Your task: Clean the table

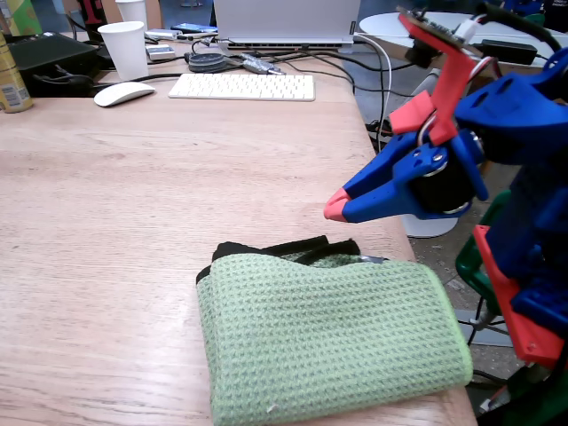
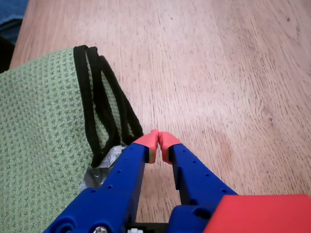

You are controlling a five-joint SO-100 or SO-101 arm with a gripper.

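Gripper (image 2: 158,141) was closed, red tips touching, nothing between them, hovering above bare wood just beside the cloth's black-trimmed edge. Folded green waffle cloth (image 1: 333,342) lay on the table (image 1: 133,222) at the near right corner in the fixed view. Something silvery (image 2: 99,170) poked out under the cloth in the wrist view; couldn't tell what. Keyboard (image 1: 241,86), mouse (image 1: 123,93) and paper cup (image 1: 124,49) sat at the far end, well apart from the cloth.

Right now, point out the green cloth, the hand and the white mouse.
green cloth (image 1: 333,337): fixed view, middle of its top face.
hand (image 2: 158,141): wrist view, between the shut red fingertips.
white mouse (image 1: 124,93): fixed view, its top.
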